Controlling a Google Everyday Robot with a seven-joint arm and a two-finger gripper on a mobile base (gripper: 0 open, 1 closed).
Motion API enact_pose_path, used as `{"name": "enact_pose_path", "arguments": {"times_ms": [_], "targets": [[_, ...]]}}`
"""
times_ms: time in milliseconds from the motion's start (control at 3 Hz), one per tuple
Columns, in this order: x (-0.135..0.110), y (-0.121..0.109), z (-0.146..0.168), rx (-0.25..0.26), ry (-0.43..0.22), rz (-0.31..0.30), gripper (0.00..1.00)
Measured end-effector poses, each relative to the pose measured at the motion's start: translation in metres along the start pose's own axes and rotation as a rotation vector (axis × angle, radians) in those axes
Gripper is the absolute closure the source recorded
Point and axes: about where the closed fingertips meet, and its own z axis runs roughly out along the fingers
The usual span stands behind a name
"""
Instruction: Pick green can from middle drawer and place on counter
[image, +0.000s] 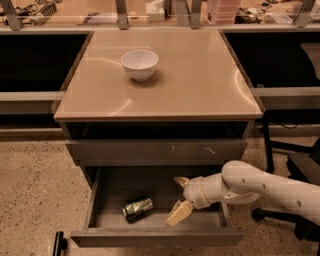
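Note:
The green can (138, 208) lies on its side on the dark floor of the open middle drawer (155, 238), left of centre. My gripper (178, 197) is on a white arm that reaches in from the right. It hangs inside the drawer, right of the can and apart from it, open and empty. One beige finger (179, 212) points down toward the drawer front, the other (181, 181) sits higher at the back. The beige counter (200, 80) is above.
A white bowl (140, 64) stands on the counter, back left. The shut drawer front with pale scratch marks (156, 150) is just above the open drawer. A black chair base (295, 220) stands on the terrazzo floor at the right.

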Motion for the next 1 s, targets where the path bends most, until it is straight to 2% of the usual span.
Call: {"name": "enact_pose_path", "arguments": {"times_ms": [333, 667, 1000], "targets": [[0.0, 0.0, 0.0, 0.0, 0.0, 0.0, 0.0], [0.008, -0.01, 0.012, 0.051, -0.013, 0.002, 0.0], [0.017, -0.028, 0.03, 0.142, -0.012, -0.012, 0.0]]}}
